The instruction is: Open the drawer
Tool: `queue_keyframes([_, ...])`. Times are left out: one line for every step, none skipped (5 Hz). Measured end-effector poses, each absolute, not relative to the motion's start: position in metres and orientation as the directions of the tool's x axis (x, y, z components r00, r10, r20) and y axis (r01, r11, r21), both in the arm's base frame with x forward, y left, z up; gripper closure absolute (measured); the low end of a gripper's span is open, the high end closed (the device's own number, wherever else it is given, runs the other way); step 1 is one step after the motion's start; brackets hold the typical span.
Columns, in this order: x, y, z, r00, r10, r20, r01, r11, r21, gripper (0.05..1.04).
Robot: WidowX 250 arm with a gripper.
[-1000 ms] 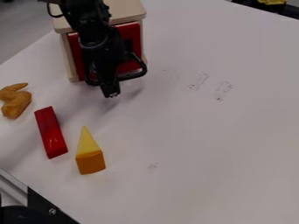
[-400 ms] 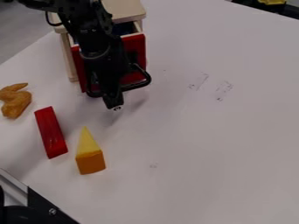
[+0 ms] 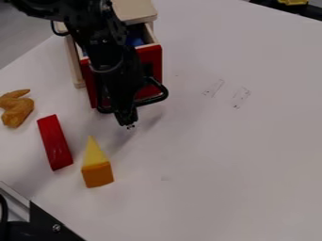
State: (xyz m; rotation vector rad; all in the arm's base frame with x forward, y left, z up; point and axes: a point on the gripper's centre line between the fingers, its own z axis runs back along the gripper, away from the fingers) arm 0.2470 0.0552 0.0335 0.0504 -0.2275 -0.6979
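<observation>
Near the table's [image 3: 220, 141] upper-left edge, the wooden cabinet [image 3: 135, 9] has its red drawer [image 3: 149, 61] partly out. The gripper [image 3: 129, 123] hangs at the handle [image 3: 151, 100], probably hooked behind it so a pull away from the cabinet brings the drawer along; I cannot tell if it is spread or pressed together. The wedge [image 3: 97, 172] lies apart, seemingly not needed.

Red-fronted drawer [image 3: 149, 63], yellow-orange wedge [image 3: 96, 164].
</observation>
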Motion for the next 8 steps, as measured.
queue_keyframes([0.241, 0.047, 0.033, 0.729, -0.657, 0.192, 0.646, 0.753, 0.124, 0.959])
queue_keyframes([0.236, 0.038, 0.031, 0.722, -0.665, 0.189, 0.657, 0.745, 0.113, 0.959])
queue_keyframes([0.235, 0.038, 0.032, 0.716, -0.673, 0.186, 0.664, 0.739, 0.116, 0.925])
queue_keyframes([0.235, 0.034, 0.034, 0.708, -0.687, 0.164, 0.677, 0.726, 0.116, 0.703])
queue_keyframes([0.237, 0.037, 0.035, 0.712, -0.685, 0.154, 0.672, 0.729, 0.133, 0.404])
queue_keyframes([0.237, 0.038, 0.036, 0.72, -0.677, 0.149, 0.663, 0.736, 0.137, 0.113])
queue_keyframes([0.236, 0.04, 0.036, 0.732, -0.668, 0.137, 0.653, 0.744, 0.141, 0.083])
queue_keyframes([0.236, 0.041, 0.053, 0.736, -0.653, 0.177, 0.632, 0.757, 0.165, 0.083])
